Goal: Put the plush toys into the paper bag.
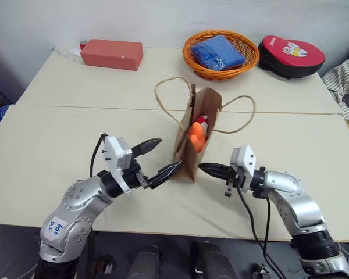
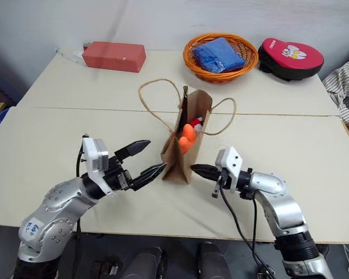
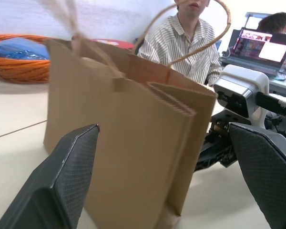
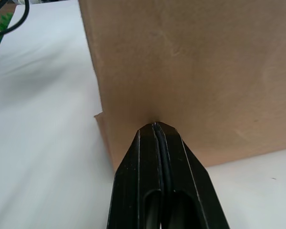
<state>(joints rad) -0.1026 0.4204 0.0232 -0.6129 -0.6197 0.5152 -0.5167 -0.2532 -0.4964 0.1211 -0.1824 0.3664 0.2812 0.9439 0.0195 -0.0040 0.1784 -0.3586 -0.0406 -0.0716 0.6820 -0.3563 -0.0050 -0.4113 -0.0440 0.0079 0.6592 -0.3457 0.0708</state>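
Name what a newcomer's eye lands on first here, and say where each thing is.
The brown paper bag stands mid-table with an orange plush toy and a red one showing in its mouth. The open left gripper and shut right gripper flank its base. At the far edge sits an orange basket holding a blue bundle.

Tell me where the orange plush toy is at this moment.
In the left eye view, the orange plush toy sits inside the open paper bag at the table's middle, with the red plush toy just behind it.
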